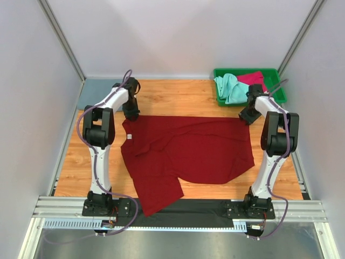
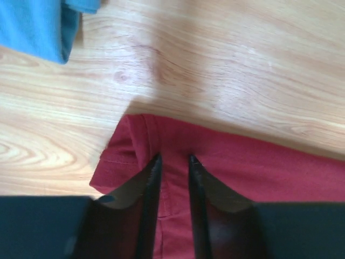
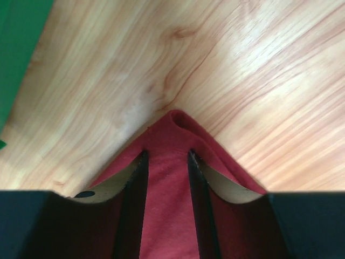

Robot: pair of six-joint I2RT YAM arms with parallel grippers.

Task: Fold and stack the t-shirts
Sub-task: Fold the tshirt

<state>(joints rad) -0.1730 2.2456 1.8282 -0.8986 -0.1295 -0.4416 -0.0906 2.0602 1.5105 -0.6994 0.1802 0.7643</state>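
**Both grippers open at the far corners of the dark red shirt**

The dark red shirt lies spread across the middle of the wooden table, mostly flat. One sleeve trails toward the near edge between the two arm bases.

The left gripper is down at the shirt's far-left corner. In its wrist view the gripper has its fingers drawn close with a strip of the red cloth filling the gap between them, and it is opening to let go of the shirt. A rolled hem sits just left of the fingers.

The right gripper is at the far-right corner. Its wrist view shows the gripper opening around the cloth in the same way. The corner's tip pokes out ahead of the fingertips, and the cloth slopes away on both sides like a tent.

The blue shirt lies at the far-left corner of the table, apart from the red one; its edge shows in the left wrist view.

A green tray stands at the far right, just beyond the right gripper. In it the mint shirt lies crumpled on the left and the pink shirt behind it on the right. The tray's edge shows in the right wrist view.
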